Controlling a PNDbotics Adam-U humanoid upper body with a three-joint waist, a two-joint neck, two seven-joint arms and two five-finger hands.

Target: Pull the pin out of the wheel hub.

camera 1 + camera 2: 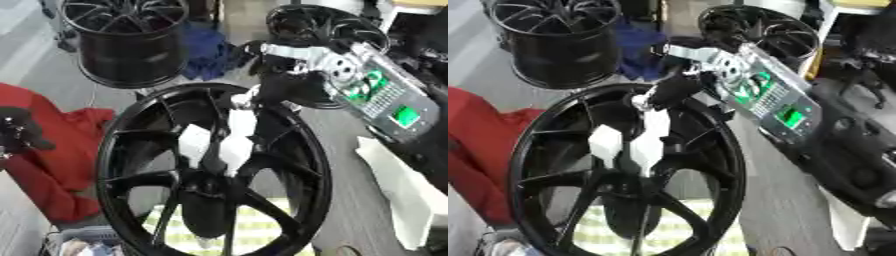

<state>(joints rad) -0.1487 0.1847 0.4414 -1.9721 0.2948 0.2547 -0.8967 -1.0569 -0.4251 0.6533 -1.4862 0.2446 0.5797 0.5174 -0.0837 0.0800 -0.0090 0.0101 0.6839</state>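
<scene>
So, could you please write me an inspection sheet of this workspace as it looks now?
Surface: grey floor, partly covered.
Job's things: large black spoked wheel hub in front; the pin cannot be made out.
Clutter: red cloth at left, blue cloth behind, green-and-white checked cloth under the wheel, white sheet at right.
Hands: right hand, white-tipped fingers spread open near the wheel's back rim; left hand dark, at left edge, fingers unclear.
Cables: nothing seen.
Surroundings: two more black wheels behind.
</scene>
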